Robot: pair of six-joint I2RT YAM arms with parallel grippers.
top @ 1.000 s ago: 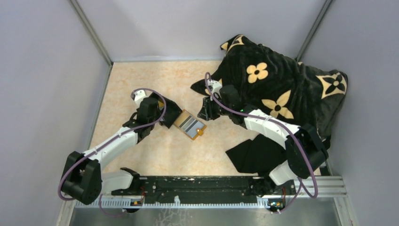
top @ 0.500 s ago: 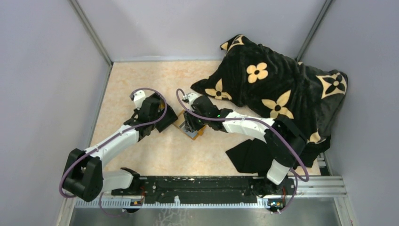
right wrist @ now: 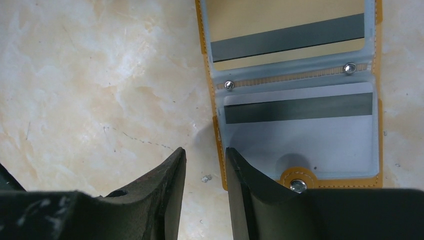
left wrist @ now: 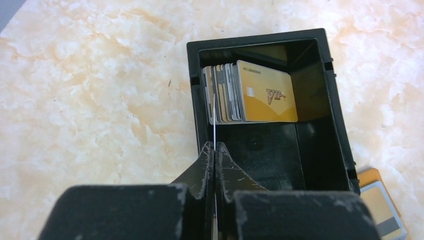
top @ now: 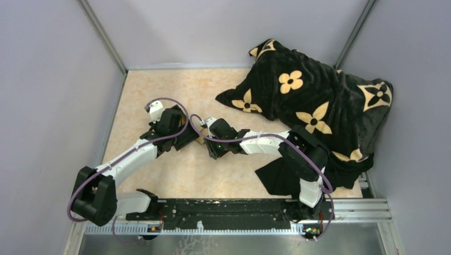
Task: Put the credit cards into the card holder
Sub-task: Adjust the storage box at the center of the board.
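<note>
The right arm has swung off the blanket point(top: 314, 95) and across the table point(top: 159, 90). It now covers the card holder point(right wrist: 289, 175) in the overhead view, where the holder lay exposed a second ago. The left arm has barely shifted.

The card holder lies open and flat on the table, near the middle and just beside the black box point(left wrist: 320, 135). Its clear pockets contain a golden card point(right wrist: 285, 15) and, below it, a grey-blue card point(right wrist: 300, 140), each showing a dark stripe.

The right gripper point(right wrist: 205, 170) stands at the holder's left edge. Its jaws are narrowly parted with nothing pinched, and one finger point(right wrist: 245, 195) overlaps the holder's near corner.

The left gripper point(left wrist: 215, 150) hangs over the box. Its jaws are pressed together on a thin card point(left wrist: 213, 117), seen edge-on. A stack of cards point(left wrist: 225, 92) stands upright in the box's far end, with a gold one facing out.
</note>
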